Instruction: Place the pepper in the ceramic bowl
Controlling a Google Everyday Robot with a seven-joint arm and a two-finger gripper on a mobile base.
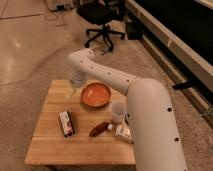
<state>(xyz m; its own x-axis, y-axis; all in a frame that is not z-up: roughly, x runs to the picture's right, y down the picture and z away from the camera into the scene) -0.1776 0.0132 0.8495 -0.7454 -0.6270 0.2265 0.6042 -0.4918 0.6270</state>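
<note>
The pepper, small, slender and dark red, lies on the wooden table in front of the bowl. The ceramic bowl, round, orange-brown and glossy, sits at the table's back middle. My gripper hangs over the table's back left part, just left of the bowl and well behind the pepper. My white arm reaches from the right foreground across the table's right side and behind the bowl.
A translucent white cup stands right of the pepper. A flat black-and-red packet lies at the left. A small light object lies by the arm. A black office chair stands on the floor behind.
</note>
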